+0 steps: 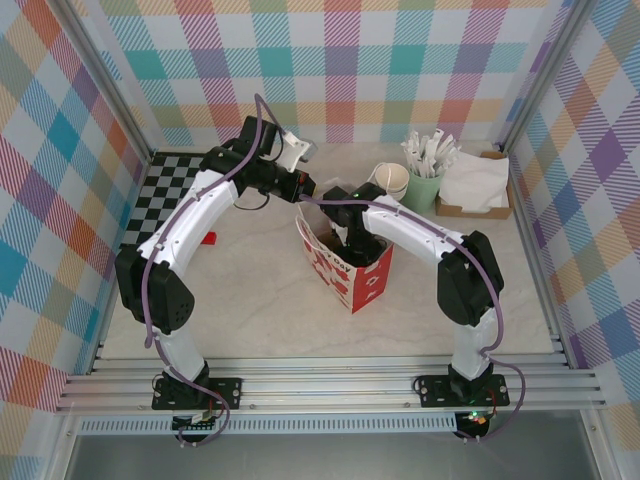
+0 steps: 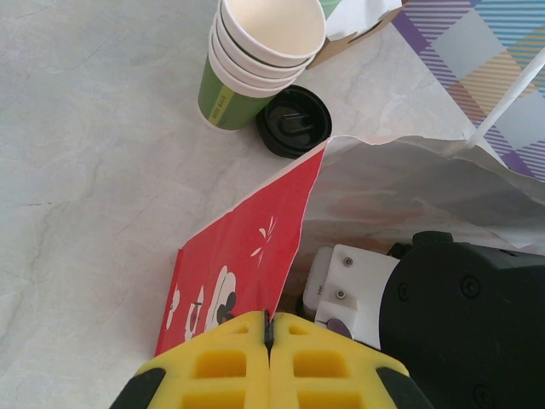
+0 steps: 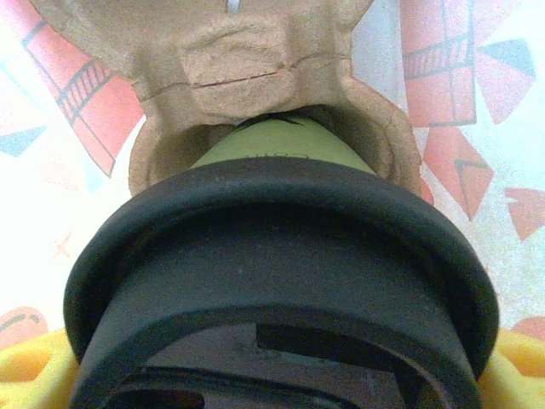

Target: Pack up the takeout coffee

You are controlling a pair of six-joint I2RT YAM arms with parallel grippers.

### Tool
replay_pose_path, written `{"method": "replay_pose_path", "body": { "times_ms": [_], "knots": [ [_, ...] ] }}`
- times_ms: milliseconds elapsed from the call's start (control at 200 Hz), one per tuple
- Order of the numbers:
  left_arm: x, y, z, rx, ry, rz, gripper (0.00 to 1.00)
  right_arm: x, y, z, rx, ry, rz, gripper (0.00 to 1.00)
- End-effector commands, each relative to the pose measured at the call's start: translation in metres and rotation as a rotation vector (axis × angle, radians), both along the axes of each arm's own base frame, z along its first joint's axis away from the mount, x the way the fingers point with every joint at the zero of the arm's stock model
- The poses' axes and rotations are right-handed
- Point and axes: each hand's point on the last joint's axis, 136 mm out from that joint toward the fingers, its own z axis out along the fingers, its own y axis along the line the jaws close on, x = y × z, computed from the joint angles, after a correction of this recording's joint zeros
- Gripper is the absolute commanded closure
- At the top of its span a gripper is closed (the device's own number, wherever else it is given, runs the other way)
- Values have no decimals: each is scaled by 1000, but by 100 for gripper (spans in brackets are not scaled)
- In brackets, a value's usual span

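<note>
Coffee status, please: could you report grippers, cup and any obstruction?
Left gripper shut on bag edge. Right gripper grips coffee inside bag, at carrier pocket. No obstruction seen.

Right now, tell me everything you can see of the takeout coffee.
The takeout coffee is a green paper cup under a round black plastic lid, lid toward the camera. The right hand holds it between yellow fingers, its lower body inside a brown pulp carrier pocket within the red-printed bag.

surface [image 1: 250, 310]: pale, marbled | paper bag [image 1: 368, 287]: red-and-white, upright, mouth open | stacked cups [image 2: 255, 60]: green, lidless; loose black lid [image 2: 294, 122] just beside base | stick cup [image 1: 424, 188]: pale green, beside stack | napkin box [image 1: 470, 212]: far right | checkered mat [image 1: 165, 190]: far left
</note>
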Motion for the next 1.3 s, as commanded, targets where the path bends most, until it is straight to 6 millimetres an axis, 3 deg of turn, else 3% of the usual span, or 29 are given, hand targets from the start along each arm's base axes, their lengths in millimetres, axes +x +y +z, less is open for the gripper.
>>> {"method": "replay_pose_path", "body": {
  "times_ms": [0,365,465,880,1295],
  "knots": [
    [-9,-4,5,-15,-1,-33,100,3,4,4,20,1,-22,30],
    [-8,-4,3,-11,3,-31,100,4,5,10,32,-11,-25,17],
    [-8,-4,3,-12,2,-32,100,4,5,12,31,-12,-25,0],
    [-8,-5,6,-17,7,-39,100,10,5,21,30,-42,-21,0],
    [-8,-7,9,-26,9,-42,100,23,2,48,35,-143,-36,0]
  ]
}}
